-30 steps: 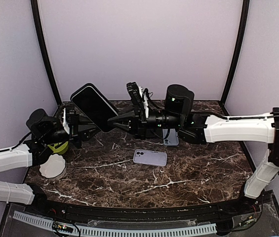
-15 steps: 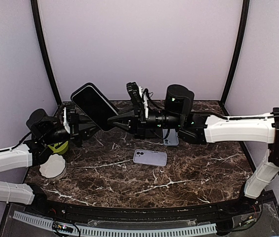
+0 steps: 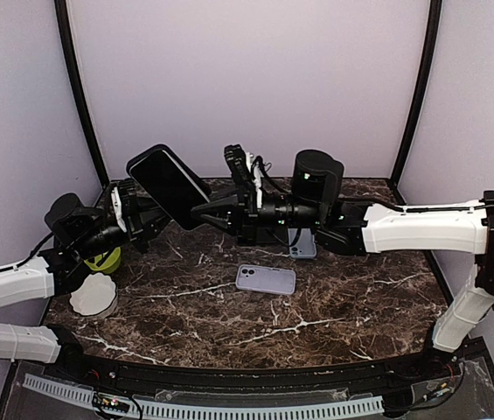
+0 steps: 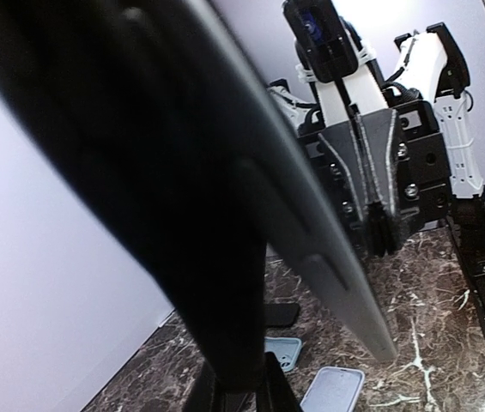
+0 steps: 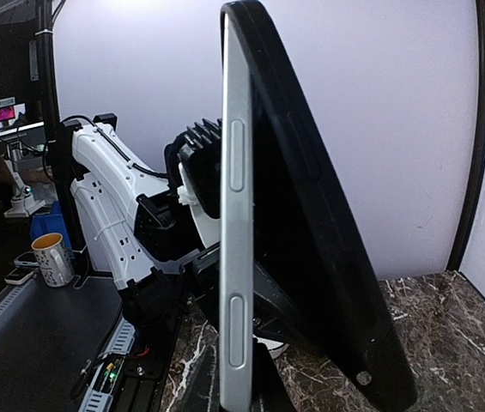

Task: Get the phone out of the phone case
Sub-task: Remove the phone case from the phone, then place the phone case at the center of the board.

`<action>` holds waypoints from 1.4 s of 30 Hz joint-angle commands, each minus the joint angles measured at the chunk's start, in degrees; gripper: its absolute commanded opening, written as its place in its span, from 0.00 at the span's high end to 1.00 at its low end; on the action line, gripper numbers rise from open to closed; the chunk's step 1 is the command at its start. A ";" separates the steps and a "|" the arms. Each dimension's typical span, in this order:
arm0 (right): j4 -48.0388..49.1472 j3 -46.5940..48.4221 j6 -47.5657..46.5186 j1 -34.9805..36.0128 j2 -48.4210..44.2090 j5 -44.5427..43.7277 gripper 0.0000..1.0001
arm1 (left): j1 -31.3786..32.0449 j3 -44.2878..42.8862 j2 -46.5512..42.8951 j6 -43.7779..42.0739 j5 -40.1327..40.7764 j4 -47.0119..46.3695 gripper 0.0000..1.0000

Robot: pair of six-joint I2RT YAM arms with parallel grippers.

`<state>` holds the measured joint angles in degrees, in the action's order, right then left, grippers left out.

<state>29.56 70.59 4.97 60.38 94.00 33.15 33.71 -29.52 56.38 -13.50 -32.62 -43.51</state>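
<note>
A phone (image 3: 170,185) with a dark screen and silver edge sits in a black phone case, held in the air over the back left of the table. My left gripper (image 3: 144,217) is shut on the case's lower left end. My right gripper (image 3: 203,215) is shut on the lower right corner. In the right wrist view the silver phone edge (image 5: 235,257) stands apart from the black case (image 5: 328,257) at the bottom while they meet at the top, with my right gripper (image 5: 246,378) closed on the phone. In the left wrist view my left gripper (image 4: 235,386) grips the black case (image 4: 139,172), and the phone edge (image 4: 332,275) splays away from it.
A lilac case (image 3: 266,279) lies mid-table and a light blue case (image 3: 302,248) lies behind it under the right arm. A white ridged object (image 3: 94,295) and a yellow-green object (image 3: 102,260) sit at the left. The table's marble top (image 3: 316,315) shows in front.
My left gripper has moved level and turned a little, and the phone with its case has shifted slightly up. The right arm has barely moved.
</note>
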 commanded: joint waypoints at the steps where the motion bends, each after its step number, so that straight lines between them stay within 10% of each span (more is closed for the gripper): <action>1: 0.36 0.01 -1.59 0.79 -3.41 -0.12 1.00 | -0.07 -1.09 -1.12 -2.03 10.42 1.02 1.00; 19: -8.02 -9.31 -8.57 -6.15 -21.98 -30.79 1.00 | -0.15 -3.13 0.19 -0.06 19.19 4.73 1.00; 27: -15.92 -8.13 -6.77 -7.27 -20.10 -37.66 1.00 | -0.41 -18.76 7.84 8.02 28.61 29.75 1.00; 42: -25.08 -8.22 -5.00 -8.33 -18.39 -46.48 1.00 | -6.04 -44.66 30.74 25.37 2.65 64.93 1.00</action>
<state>3.95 61.14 -1.43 52.93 75.99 -8.86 29.41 -69.80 81.49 5.26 -17.63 8.54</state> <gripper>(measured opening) 0.070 0.105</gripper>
